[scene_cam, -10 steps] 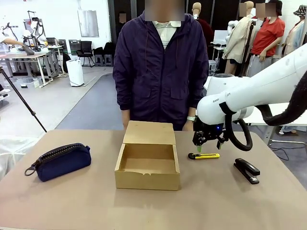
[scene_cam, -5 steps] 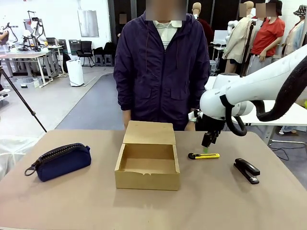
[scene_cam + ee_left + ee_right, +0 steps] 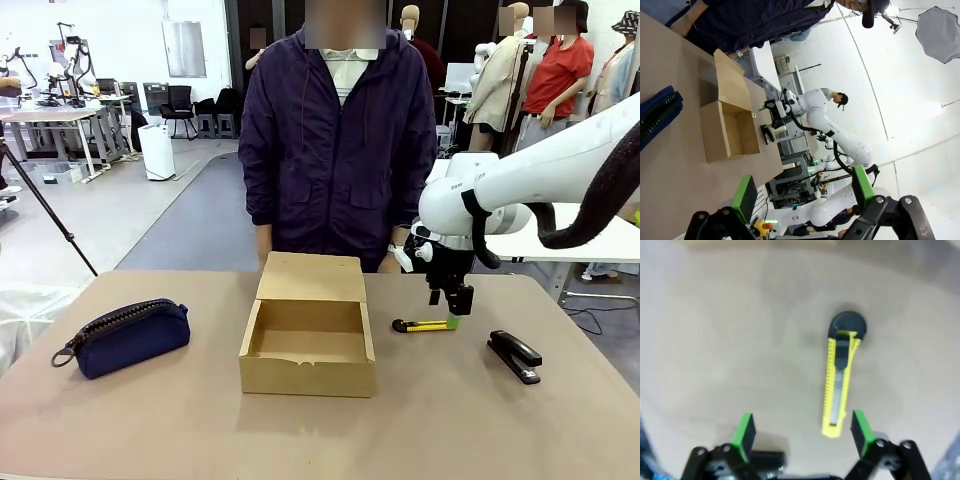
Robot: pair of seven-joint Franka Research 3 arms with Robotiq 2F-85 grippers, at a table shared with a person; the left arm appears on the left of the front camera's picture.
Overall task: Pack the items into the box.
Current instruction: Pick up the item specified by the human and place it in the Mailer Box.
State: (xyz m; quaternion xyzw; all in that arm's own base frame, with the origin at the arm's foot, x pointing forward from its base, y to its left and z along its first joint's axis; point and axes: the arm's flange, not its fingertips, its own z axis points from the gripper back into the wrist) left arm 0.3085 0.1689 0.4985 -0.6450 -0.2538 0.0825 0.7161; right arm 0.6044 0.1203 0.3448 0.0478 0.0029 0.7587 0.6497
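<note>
While nothing's in the small brown cardboard box [image 3: 305, 378] yet, lid flap up and inside bare, I'd say step one is in hand: picking up the slim yellow-and-black utility knife [image 3: 424, 325]. It lies flat on the counter [image 3: 200, 420], just to the R of the box, w/ a black stapler [image 3: 514, 355] further R.

The right tool [image 3: 455, 314] hangs over the knife's R end, close above it, not touching as far as I can tell. Its jaws stand wide apart, nothing btwn them. In the right wrist view the knife runs lengthwise away from the tool and sits off-centre, its near end just inside one green pad, not midway.

Next move, I reckon: shift sideways to centre the knife, maybe turn the wrist so the pads close across its narrow body, then come down and pinch. It's thin and lies low, so a shallow grip could slip.

The navy blue fabric zippered pouch [image 3: 130, 337] waits L of the box, apart from it. The left tool [image 3: 804, 190] is held back, wide open, empty.
</note>
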